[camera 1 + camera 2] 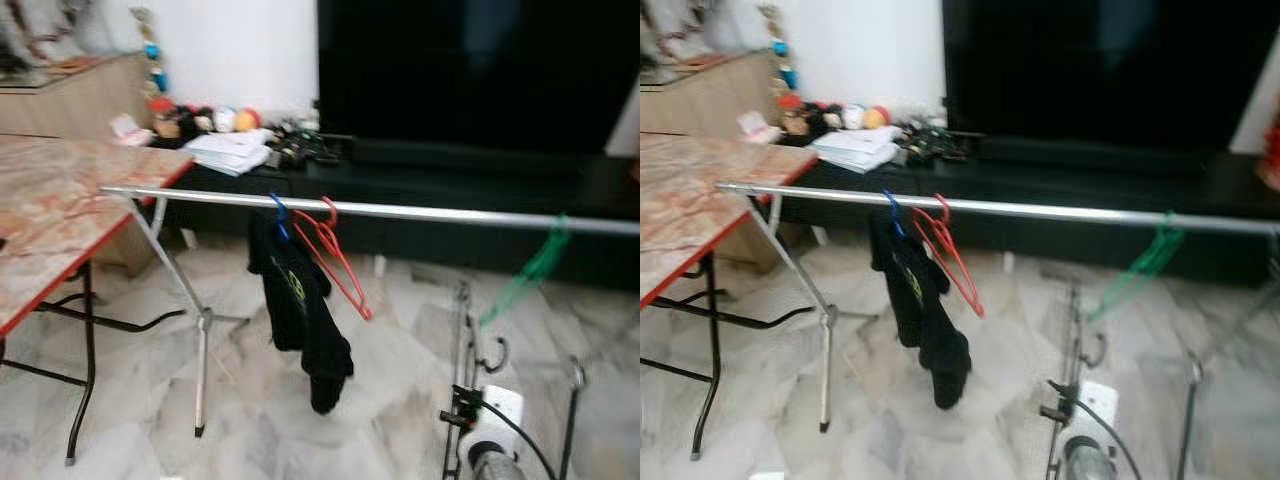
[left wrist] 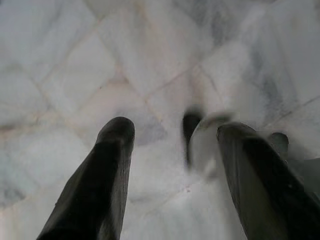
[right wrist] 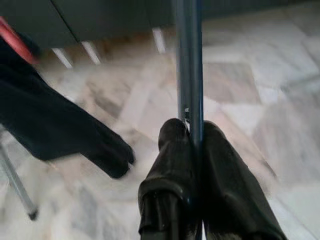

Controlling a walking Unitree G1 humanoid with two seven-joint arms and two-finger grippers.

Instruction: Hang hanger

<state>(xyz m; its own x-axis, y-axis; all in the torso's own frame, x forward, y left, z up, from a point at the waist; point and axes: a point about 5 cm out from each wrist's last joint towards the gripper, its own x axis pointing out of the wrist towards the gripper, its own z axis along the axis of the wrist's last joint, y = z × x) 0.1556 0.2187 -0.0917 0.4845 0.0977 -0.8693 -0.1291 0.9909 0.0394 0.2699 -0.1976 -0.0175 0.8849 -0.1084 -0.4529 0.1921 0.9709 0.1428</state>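
Note:
A silver rail (image 1: 450, 212) of a clothes rack crosses the scene. On it hang a blue hanger (image 1: 279, 215) carrying a black garment (image 1: 300, 310), a bare red hanger (image 1: 340, 260) beside it, and a blurred green hanger (image 1: 530, 275) further right. My right arm (image 1: 485, 455) rises at the lower right, below the rail. My right gripper (image 3: 192, 130) is shut on a thin blue-grey hanger bar (image 3: 189, 60); a dark hook (image 1: 497, 355) shows beside it. My left gripper (image 2: 172, 130) is open and points down at the marble floor.
A table (image 1: 50, 230) with a marbled top and red edge stands at the left. The rack's leg (image 1: 203, 340) stands beside it. Behind the rail are a low black console (image 1: 330, 180) with papers and toys, and a large dark TV (image 1: 480, 70).

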